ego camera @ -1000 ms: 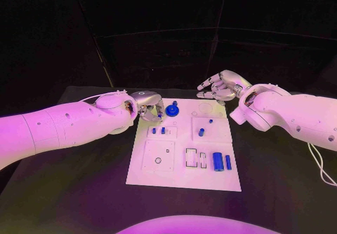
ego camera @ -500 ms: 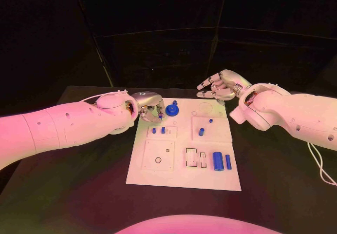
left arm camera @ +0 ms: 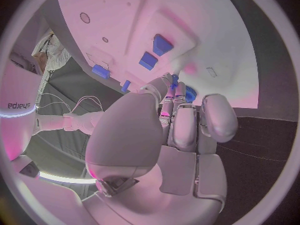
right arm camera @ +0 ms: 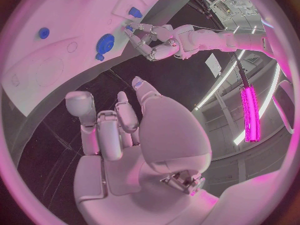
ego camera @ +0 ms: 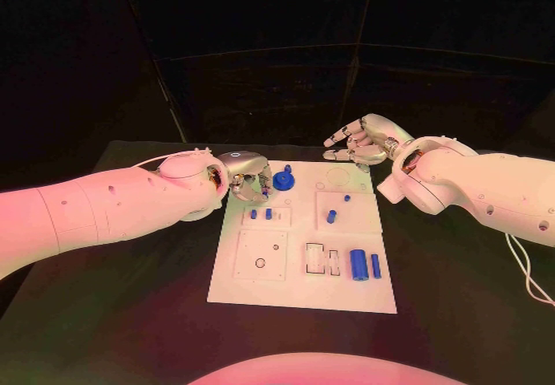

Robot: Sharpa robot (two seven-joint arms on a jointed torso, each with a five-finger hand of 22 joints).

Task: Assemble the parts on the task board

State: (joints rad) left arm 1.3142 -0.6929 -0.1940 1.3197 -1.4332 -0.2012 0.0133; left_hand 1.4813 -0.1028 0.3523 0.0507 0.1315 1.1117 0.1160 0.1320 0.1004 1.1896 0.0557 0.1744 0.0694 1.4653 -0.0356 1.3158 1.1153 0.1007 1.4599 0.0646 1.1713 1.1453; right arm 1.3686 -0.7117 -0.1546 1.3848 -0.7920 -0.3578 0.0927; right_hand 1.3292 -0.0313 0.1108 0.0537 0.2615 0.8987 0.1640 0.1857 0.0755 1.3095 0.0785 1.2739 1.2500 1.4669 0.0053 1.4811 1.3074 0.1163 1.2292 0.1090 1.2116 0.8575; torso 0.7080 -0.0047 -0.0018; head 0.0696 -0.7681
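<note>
The white task board (ego camera: 303, 285) lies mid-table. My left hand (ego camera: 245, 181) hovers over its far left corner, fingers curled in, and pinches a small blue part (left arm camera: 179, 90) at the fingertips. Just right of that hand, a round blue part (ego camera: 283, 180) sits on the board. The right wrist view shows this round part (right arm camera: 105, 42) beside my left hand (right arm camera: 153, 37). My right hand (ego camera: 364, 141) hangs above the board's far right edge, fingers apart and holding nothing. Two short blue pegs (ego camera: 261, 214) stand in the left block.
On the board's right side are a blue piece (ego camera: 332, 216), a small blue dot (ego camera: 347, 198) and two blue cylinders (ego camera: 366, 265). Beside the cylinders are rectangular slots (ego camera: 316, 258). A square plate with a hole (ego camera: 261, 258) is at near left. Black table surrounds the board.
</note>
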